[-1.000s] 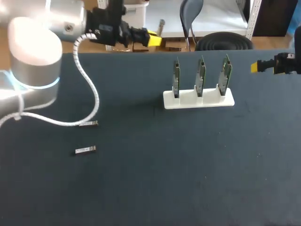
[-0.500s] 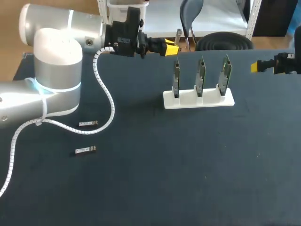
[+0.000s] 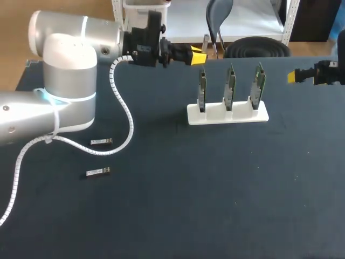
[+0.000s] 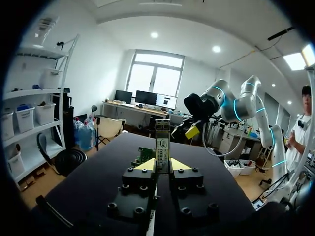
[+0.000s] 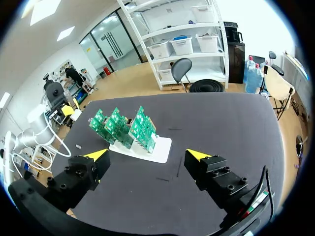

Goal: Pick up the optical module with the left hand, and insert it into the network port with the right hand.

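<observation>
Module (image 4: 162, 142): pinched upright in left gripper (image 4: 162, 165), over table's (image 3: 215, 189) far edge, left of boards (image 3: 230, 86) | right gripper (image 5: 147, 156): spread, empty, at right edge | handover: right should clamp the free end squarely before left releases.

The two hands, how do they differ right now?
The left hand is shut on a module; the right hand is open and empty. The left hand is close to the leftmost board; the right hand is well off to the right of the rack. Both have yellow tips.
</observation>
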{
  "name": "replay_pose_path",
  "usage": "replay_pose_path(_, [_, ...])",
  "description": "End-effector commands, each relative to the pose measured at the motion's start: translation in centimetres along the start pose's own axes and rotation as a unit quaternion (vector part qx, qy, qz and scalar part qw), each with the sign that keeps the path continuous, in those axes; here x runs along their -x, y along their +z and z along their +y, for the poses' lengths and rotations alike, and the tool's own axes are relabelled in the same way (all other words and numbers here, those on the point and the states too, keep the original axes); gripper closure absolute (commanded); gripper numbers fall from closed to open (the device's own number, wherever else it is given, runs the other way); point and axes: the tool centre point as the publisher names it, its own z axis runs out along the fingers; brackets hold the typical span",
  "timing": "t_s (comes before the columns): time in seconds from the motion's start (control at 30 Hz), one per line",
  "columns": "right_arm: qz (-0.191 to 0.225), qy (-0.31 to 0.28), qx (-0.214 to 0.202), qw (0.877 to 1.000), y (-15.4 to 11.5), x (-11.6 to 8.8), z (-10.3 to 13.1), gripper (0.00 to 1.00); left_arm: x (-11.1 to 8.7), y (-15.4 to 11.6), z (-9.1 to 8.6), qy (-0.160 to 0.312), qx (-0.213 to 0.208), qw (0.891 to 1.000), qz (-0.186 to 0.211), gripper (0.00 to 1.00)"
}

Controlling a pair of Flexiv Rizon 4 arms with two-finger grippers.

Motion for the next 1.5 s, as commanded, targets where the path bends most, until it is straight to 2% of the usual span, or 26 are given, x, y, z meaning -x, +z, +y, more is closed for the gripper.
replay_pose_path(0.03, [-0.001,0.000,-0.002,1.000,0.0,0.0,0.1,0.00,-0.3,0.6,0.3,0.000,-0.005,1.000,-0.005,1.00])
replay_pose_path(0.6, [-0.001,0.000,-0.002,1.000,0.0,0.0,0.1,0.00,-1.2,1.0,1.1,0.005,0.008,1.000,-0.011,1.00])
replay_pose_path(1.17, [-0.001,0.000,-0.002,1.000,0.0,0.0,0.1,0.00,-1.9,0.9,0.7,-0.002,0.015,1.000,-0.003,1.00])
replay_pose_path(1.3, [0.012,-0.082,0.045,0.996,0.0,2.1,0.0,0.00,-1.9,0.9,0.7,-0.002,0.015,1.000,-0.003,1.00])
replay_pose_path(1.33, [0.014,-0.102,0.072,0.992,0.1,2.7,0.1,0.00,-1.9,0.9,0.7,-0.002,0.015,1.000,-0.003,1.00])
replay_pose_path(1.4, [0.023,-0.141,0.101,0.985,0.2,3.8,0.2,0.00,-1.9,0.9,0.7,-0.002,0.015,1.000,-0.003,1.00])
replay_pose_path(1.5, [0.030,-0.196,0.158,0.967,0.7,5.4,0.9,0.00,-1.9,0.9,0.7,-0.002,0.015,1.000,-0.003,1.00])
